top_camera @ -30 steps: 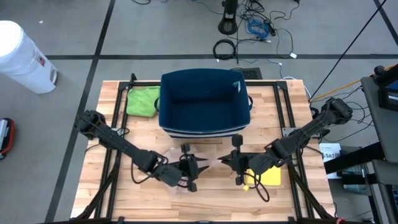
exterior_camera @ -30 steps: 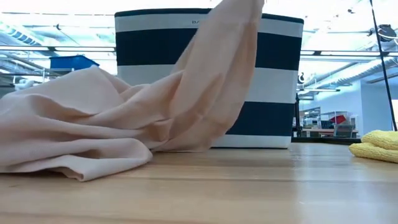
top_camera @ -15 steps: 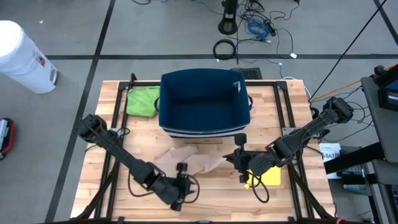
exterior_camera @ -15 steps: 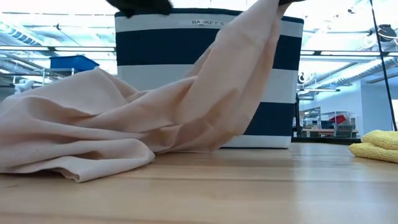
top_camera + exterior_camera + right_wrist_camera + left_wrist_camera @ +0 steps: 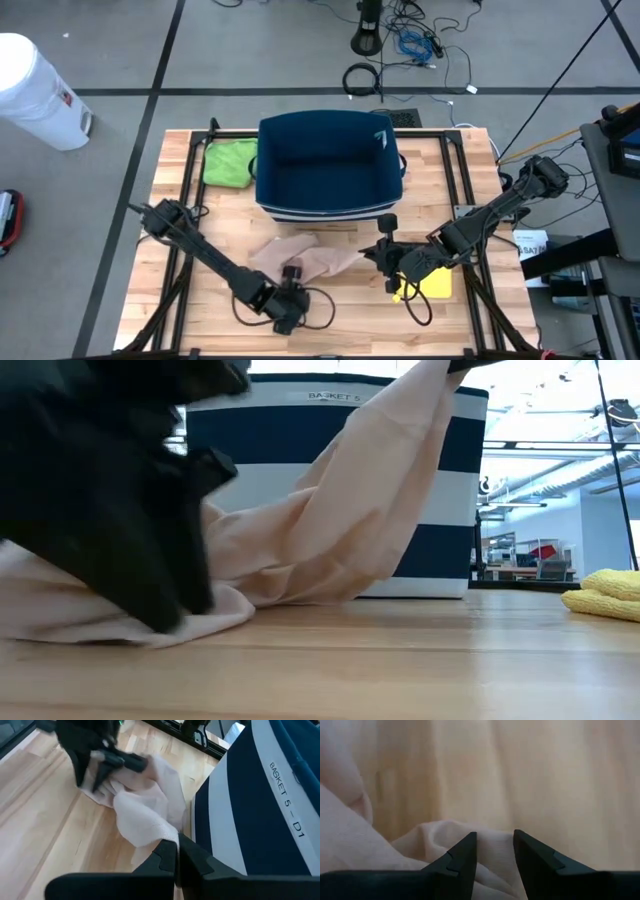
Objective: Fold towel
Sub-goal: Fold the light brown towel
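- Centrally placed: pale peach towel [image 5: 300,259], crumpled on the wooden table [image 5: 200,300] just in front of the navy-and-white striped basket [image 5: 330,165].
- Seen level in the low view as one corner lifted high against the basket's striped wall [image 5: 440,510], the rest heaped low at the picture's left; looks nearly flat from above.
- Pinched at that raised corner by the right gripper [image 5: 381,254], jaws closed tight on the cloth; shown best by the right wrist view, where the fingers [image 5: 172,857] meet on a fold of towel beside the basket marked "BASKET 5 – D1".
- Met at the near edge by the left gripper [image 5: 291,300], low on the table; fills the left of the low view as a dark mass pressed onto the heap.
- Shown only by the left wrist view: left fingertips [image 5: 465,852] parted by a narrow gap, a ridge of cloth lying between and beyond them, no clamp visible.
- Farther out: yellow cloth [image 5: 428,284] under the right arm, also at the low view's right edge [image 5: 605,593]; green cloth [image 5: 229,162] left of the basket, visible only from above.
- Beyond the table: white bin [image 5: 35,92] on the floor.
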### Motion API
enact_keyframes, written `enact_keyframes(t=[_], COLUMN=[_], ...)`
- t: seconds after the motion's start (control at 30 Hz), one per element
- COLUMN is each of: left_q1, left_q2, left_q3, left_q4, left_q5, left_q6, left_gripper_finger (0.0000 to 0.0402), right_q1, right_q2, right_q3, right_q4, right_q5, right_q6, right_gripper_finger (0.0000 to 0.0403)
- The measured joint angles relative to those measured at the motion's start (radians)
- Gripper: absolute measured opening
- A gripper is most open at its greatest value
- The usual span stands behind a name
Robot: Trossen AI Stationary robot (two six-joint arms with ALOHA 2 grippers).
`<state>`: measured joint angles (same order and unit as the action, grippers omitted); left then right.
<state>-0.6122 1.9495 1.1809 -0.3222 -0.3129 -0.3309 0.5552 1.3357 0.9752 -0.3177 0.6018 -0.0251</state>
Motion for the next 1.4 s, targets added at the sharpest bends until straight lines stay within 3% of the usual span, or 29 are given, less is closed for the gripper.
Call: enact_keyframes(t=[0.23,0.3,0.47,0.63,0.77,0.9,1.1,1.17,1.4], left_q1=[0.039,0.039,0.029,0.016,-0.007,-0.04,-0.136,-0.171,-0.284], left_q2=[0.021,0.021,0.023,0.021,-0.001,-0.013,-0.021,-0.021,-0.043], left_q3=[0.005,0.004,0.003,0.045,0.186,0.372,0.682,0.758,0.881], left_q4=[-0.031,-0.024,-0.015,-0.051,-0.18,-0.495,-1.08,-1.2,-1.228], left_q5=[0.039,0.053,0.058,0.038,-0.043,-0.18,-0.421,-0.479,-0.675], left_q6=[0.012,0.037,0.08,0.134,0.207,0.214,-0.02,-0.116,-0.212], left_gripper_finger=[0.0129,0.0109,0.0014,0.0003,0.0002,0.0001,0.0001,0.0001,0.0], right_q1=[0.0,0.0,0.0,0.0,0.001,0.009,0.03,0.037,0.089], right_q2=[0.0,0.0,0.0,0.0,-0.001,-0.01,-0.065,-0.092,-0.201], right_q3=[0.0,0.0,0.0,0.0,0.0,0.0,0.0,0.0,0.0], right_q4=[-0.007,-0.008,-0.009,-0.02,-0.039,-0.066,-0.178,-0.219,-0.324], right_q5=[0.0,0.0,0.0,0.0,0.0,0.002,0.053,0.058,0.083], right_q6=[0.01,0.01,0.009,0.007,0.013,0.024,0.076,0.101,0.156], right_gripper_finger=[0.0,0.0,0.0,0.0,0.0,0.0,0.0,0.0,0.0])
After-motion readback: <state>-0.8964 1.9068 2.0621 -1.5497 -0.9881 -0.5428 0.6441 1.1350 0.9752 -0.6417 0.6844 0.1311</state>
